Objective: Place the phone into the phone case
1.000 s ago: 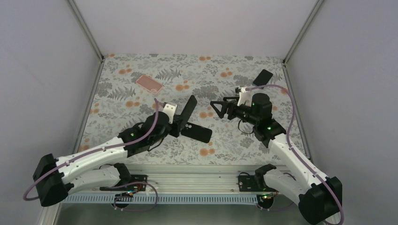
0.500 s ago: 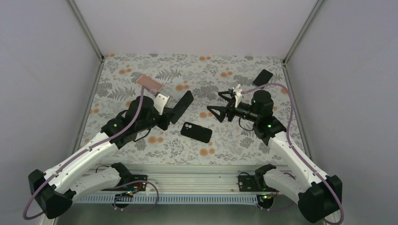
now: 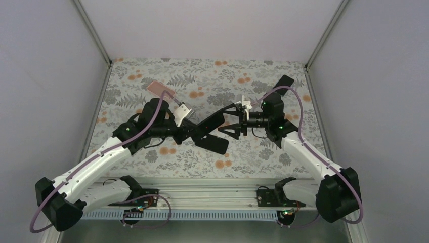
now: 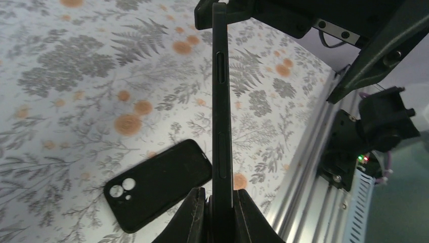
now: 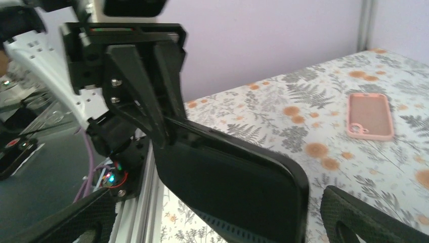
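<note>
floral-print worktop (image 3: 202,71): your left tool (image 4: 220,200) clamps a slim black phone (image 3: 207,125), long axis reaching between the spread fingers of your right tool (image 3: 221,121); black camera-holed phone case (image 3: 215,145) lies beneath.

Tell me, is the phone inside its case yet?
Not yet. The left claw holds the phone in the air; the black case lies flat on the table.
</note>
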Action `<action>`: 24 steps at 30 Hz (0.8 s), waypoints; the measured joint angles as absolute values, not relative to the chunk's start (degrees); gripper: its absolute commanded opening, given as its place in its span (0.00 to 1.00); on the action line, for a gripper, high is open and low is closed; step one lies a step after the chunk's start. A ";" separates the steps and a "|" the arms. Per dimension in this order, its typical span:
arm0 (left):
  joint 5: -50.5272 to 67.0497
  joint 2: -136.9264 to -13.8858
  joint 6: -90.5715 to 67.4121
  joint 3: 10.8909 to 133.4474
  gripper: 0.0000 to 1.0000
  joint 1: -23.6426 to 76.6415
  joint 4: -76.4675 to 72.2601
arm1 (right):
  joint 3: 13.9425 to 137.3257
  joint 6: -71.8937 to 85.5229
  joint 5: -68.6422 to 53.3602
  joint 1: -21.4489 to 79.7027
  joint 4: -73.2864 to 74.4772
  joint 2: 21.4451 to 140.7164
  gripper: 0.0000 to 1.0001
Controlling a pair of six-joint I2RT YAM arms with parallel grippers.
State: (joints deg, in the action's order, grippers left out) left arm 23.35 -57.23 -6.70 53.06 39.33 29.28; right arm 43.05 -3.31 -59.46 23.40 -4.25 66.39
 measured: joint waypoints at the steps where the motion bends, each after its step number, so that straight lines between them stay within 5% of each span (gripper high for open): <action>1: 24.53 -57.69 -6.42 53.06 0.02 39.24 29.26 | 43.05 -3.92 -60.38 23.62 -4.25 66.46 0.92; 24: 40.16 -59.11 -1.67 52.80 0.03 36.47 27.83 | 45.93 -13.89 -75.83 25.43 2.33 73.21 0.04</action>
State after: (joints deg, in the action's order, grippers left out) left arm 40.16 -59.11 -1.67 52.80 36.47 27.83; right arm 45.93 -13.89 -75.83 25.43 2.33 73.21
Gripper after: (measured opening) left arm 0.117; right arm 0.108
